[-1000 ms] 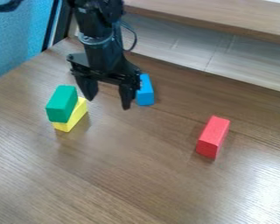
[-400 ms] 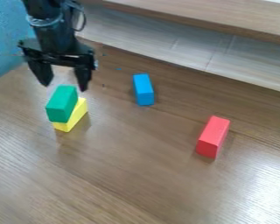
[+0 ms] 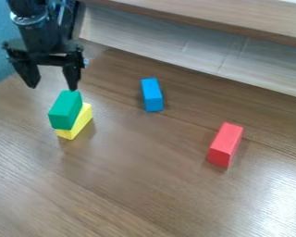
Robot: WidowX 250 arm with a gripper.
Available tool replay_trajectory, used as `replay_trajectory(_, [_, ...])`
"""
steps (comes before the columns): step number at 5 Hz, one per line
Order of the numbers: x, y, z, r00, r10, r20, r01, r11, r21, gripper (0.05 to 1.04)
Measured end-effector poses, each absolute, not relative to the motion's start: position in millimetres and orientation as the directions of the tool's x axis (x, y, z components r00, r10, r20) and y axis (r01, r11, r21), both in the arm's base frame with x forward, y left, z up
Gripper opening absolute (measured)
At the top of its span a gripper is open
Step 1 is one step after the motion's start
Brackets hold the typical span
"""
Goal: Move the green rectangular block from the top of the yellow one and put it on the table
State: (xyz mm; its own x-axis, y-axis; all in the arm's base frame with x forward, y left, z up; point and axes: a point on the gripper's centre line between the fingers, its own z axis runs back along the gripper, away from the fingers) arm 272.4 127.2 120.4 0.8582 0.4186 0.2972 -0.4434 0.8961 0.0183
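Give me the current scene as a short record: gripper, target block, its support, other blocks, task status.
gripper: black gripper, open and empty, at upper left, its fingertips near the green block's upper end
target: green rectangular block, resting on the yellow block
support: yellow block, on the wooden table, partly covered by the green one
other blocks: blue block, right of the stack; red block, farther right and nearer the camera
status: green block not yet grasped or on the table

Open end effector (image 3: 52, 87); green block (image 3: 65, 110) atop yellow block (image 3: 82, 122).
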Motion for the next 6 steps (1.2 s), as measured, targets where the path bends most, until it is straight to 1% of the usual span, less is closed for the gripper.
replay_trajectory(1, [276, 128, 109, 0.855, 0.441, 0.273, -0.459, 0.889, 0.003, 1.0])
replay_trajectory(3, [287, 126, 99, 0.847, 0.463, 0.262, -0.476, 0.879, -0.016, 1.0])
replay_trajectory(4, [289, 127, 92, 0.847, 0.47, 0.249, -0.482, 0.876, -0.014, 1.0])
replay_trajectory(6, [288, 131, 73, 0.851, 0.477, 0.219, -0.491, 0.871, 0.014, 1.0])
